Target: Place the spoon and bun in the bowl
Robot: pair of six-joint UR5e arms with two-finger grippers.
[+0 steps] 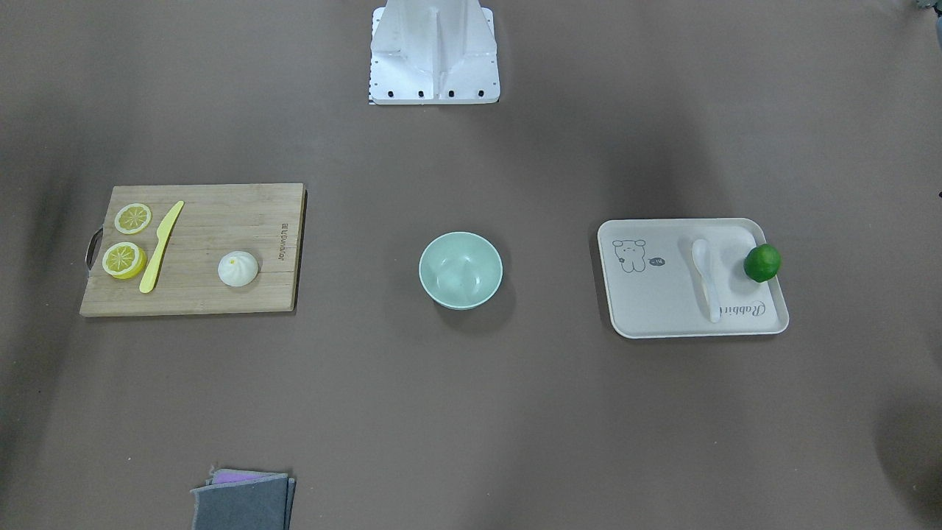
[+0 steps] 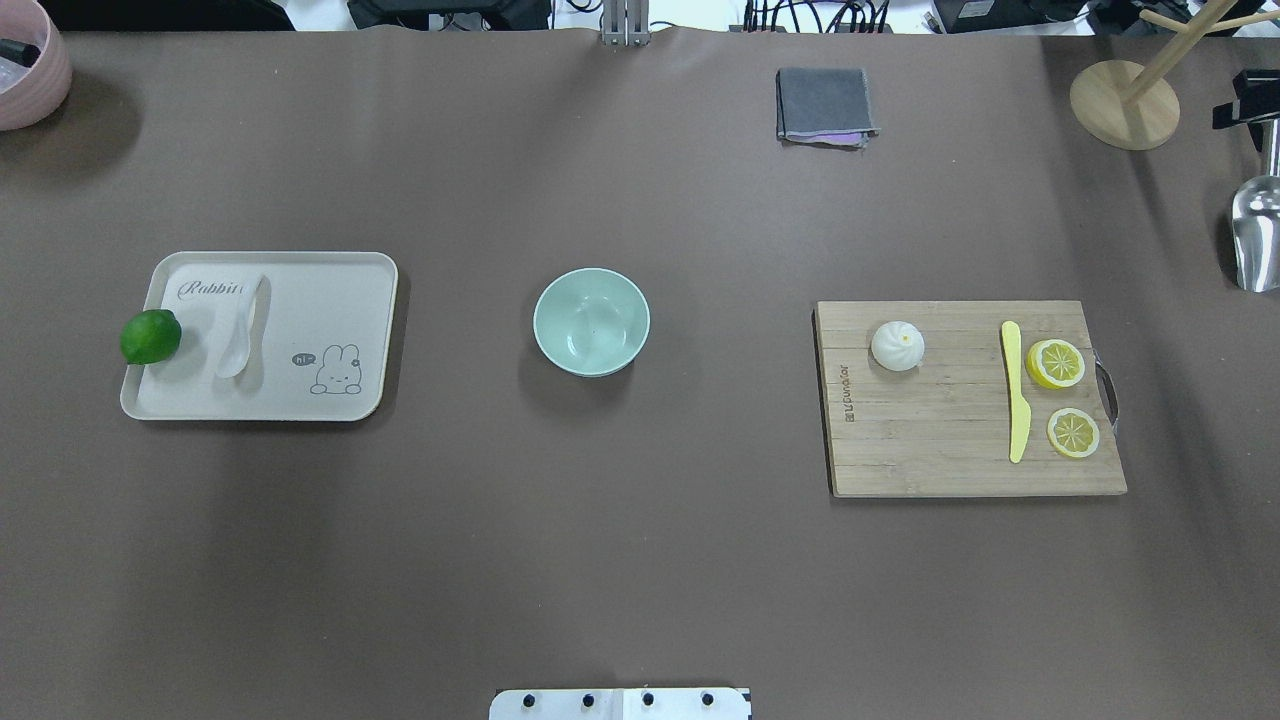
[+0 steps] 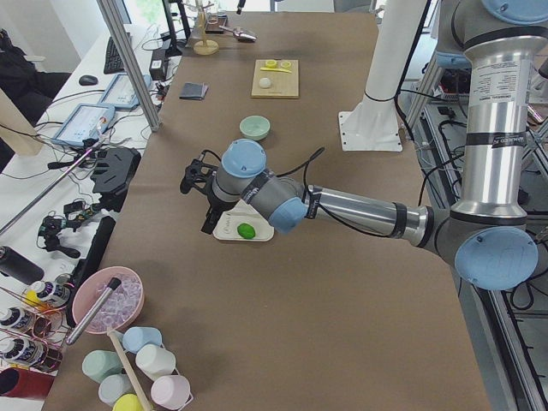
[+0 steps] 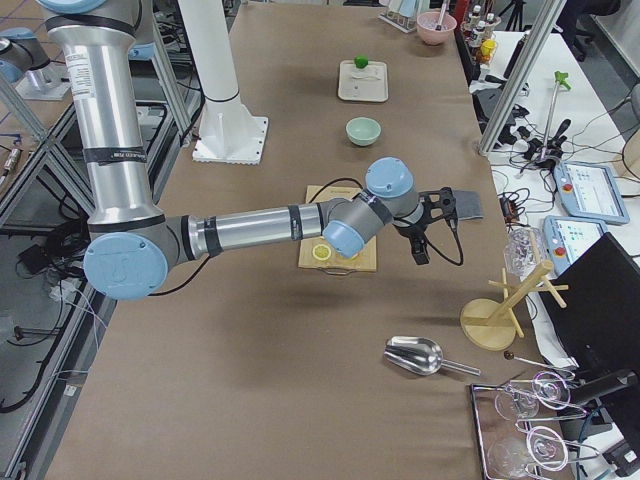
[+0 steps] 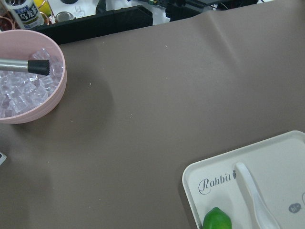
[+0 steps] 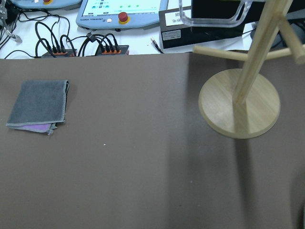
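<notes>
The white spoon (image 1: 705, 276) lies on a white tray (image 1: 662, 313) beside a green lime (image 1: 762, 263); it also shows in the overhead view (image 2: 240, 330) and the left wrist view (image 5: 255, 200). The white bun (image 1: 238, 268) sits on a wooden cutting board (image 1: 221, 213), also in the overhead view (image 2: 897, 345). The mint-green bowl (image 2: 591, 321) stands empty at the table's middle. My left gripper (image 3: 208, 224) hovers out past the tray's outer end. My right gripper (image 4: 420, 250) hovers past the cutting board. Both are open.
A yellow knife (image 2: 1016, 405) and two lemon slices (image 2: 1056, 363) lie on the board. A folded grey cloth (image 2: 823, 105) lies at the back, right of the middle; a wooden stand (image 2: 1124, 103) and a metal scoop (image 2: 1255, 235) are at the far right. A pink ice bowl (image 2: 30, 70) stands far left.
</notes>
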